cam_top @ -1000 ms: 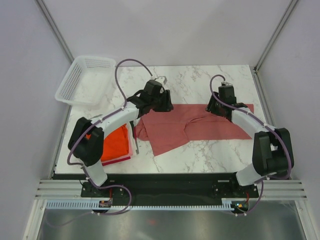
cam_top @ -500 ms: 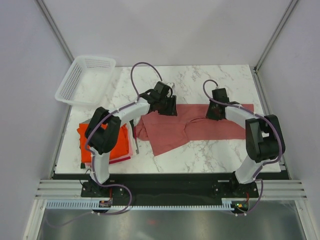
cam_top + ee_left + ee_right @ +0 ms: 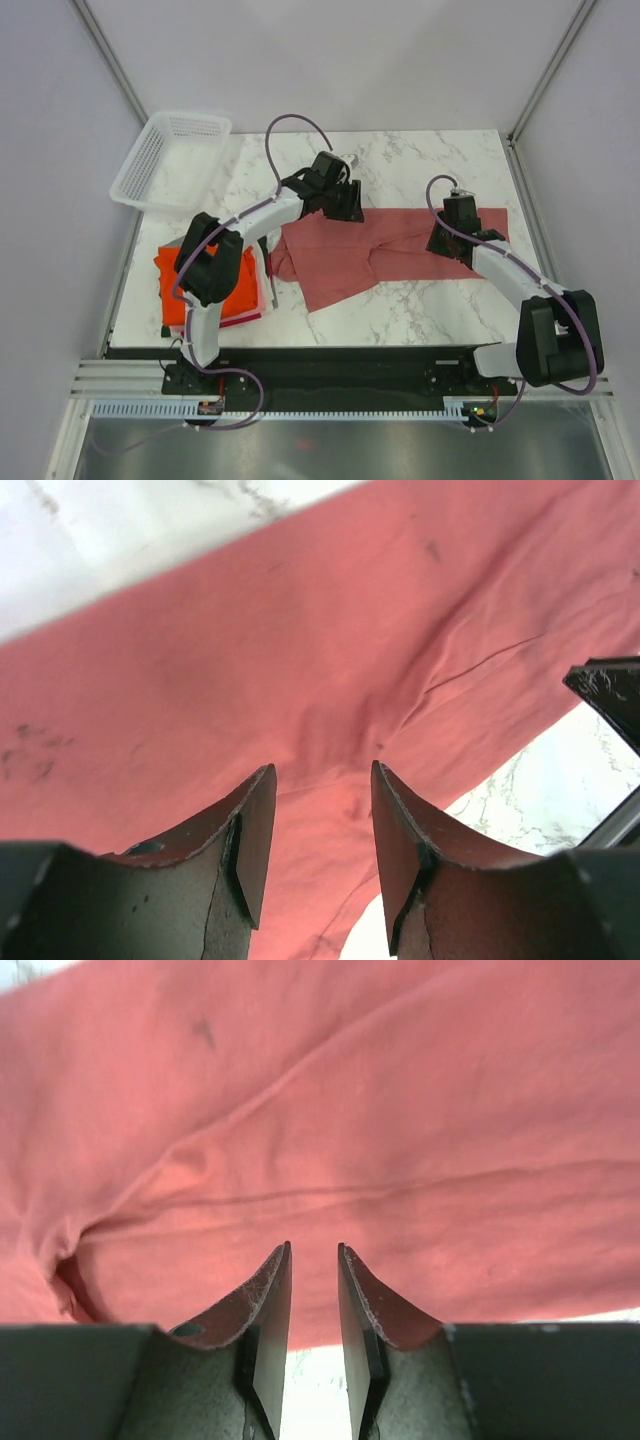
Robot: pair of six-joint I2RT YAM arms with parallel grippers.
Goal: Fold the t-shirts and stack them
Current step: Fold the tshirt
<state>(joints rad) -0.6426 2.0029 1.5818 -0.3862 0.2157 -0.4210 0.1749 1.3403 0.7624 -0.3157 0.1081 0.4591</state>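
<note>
The pinkish-red t-shirt (image 3: 400,250) lies flat on the marble table (image 3: 420,160). Its long side runs from left to right, and one flap points toward the near edge. The left gripper (image 3: 345,210) hangs over the shirt's far left part, with its fingers (image 3: 255,830) partly open and holding nothing. The right gripper (image 3: 442,240) hangs over the shirt's right part. Its fingers (image 3: 275,1310) are only a little apart, with nothing between them. A folded orange-red t-shirt (image 3: 235,285) tops a stack at the left. A white basket (image 3: 170,160) sits at the far left corner.
</note>
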